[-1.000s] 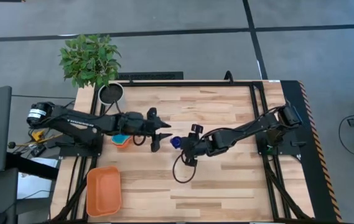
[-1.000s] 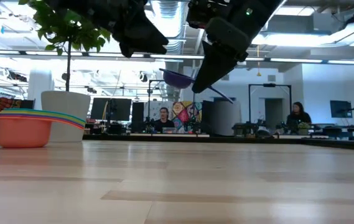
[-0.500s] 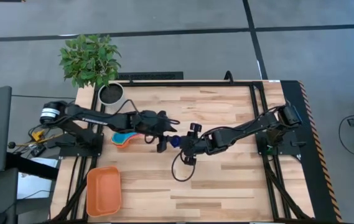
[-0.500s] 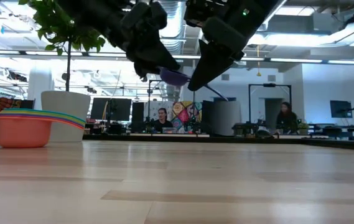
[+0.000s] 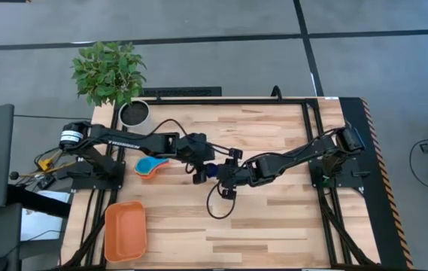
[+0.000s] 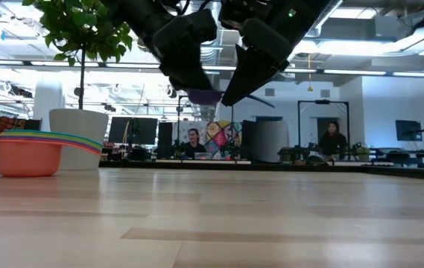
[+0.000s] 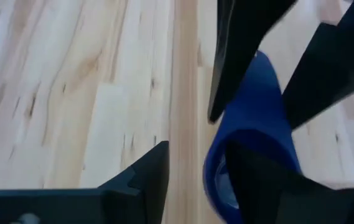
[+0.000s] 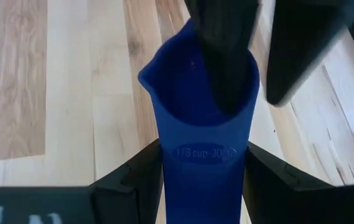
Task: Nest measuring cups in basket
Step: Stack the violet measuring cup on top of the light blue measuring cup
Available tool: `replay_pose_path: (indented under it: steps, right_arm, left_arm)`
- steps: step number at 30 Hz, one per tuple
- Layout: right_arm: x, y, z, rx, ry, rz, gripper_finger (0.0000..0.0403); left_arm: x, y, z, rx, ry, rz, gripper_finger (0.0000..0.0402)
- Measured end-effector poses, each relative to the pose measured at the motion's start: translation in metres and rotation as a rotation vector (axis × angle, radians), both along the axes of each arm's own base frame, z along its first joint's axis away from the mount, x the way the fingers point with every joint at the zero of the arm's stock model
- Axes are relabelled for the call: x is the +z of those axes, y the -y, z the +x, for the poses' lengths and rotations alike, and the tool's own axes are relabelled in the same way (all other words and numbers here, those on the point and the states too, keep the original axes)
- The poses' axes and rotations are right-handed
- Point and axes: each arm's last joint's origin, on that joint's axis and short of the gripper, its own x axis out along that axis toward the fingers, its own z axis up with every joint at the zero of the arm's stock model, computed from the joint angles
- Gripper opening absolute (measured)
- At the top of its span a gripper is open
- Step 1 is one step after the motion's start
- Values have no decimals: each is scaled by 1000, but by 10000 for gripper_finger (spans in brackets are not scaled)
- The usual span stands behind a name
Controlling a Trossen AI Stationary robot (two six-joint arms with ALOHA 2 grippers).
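1. Above the middle of the wooden table (image 5: pixel 274 218), the two grippers meet around a dark blue measuring cup (image 8: pixel 204 124), which hangs in the air well clear of the tabletop.
2. The right gripper (image 8: pixel 203 180) is closed on the cup's flat handle, a finger pressed against each edge, as its wrist view shows.
3. The left gripper (image 7: pixel 195 168) reaches in from the opposite side with its jaws partly open; one finger dips inside the cup's bowl and the other stands outside the wall. Whether it is actually pinching the wall cannot be told.
4. A stack of nested measuring cups (image 5: pixel 148 167), light blue on top with orange beneath, sits on the table under the left arm, well apart from the raised cup.
5. The orange basket (image 5: pixel 125 230) lies at the table's near left corner with no cup visible inside it.
6. A round white plant pot (image 5: pixel 134 114) stands at the far left corner.
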Motion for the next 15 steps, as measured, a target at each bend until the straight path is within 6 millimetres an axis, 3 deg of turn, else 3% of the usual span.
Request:
replay_pose_path:
  steps: [8,15]
  right_arm:
    - [2,0,1,3,14,1,194]
    - [2,-1,2,-10,27,17,209]
  left_arm:
    - [-2,1,0,-19,-31,0,15]
    - [-3,1,-2,-6,-55,-7,11]
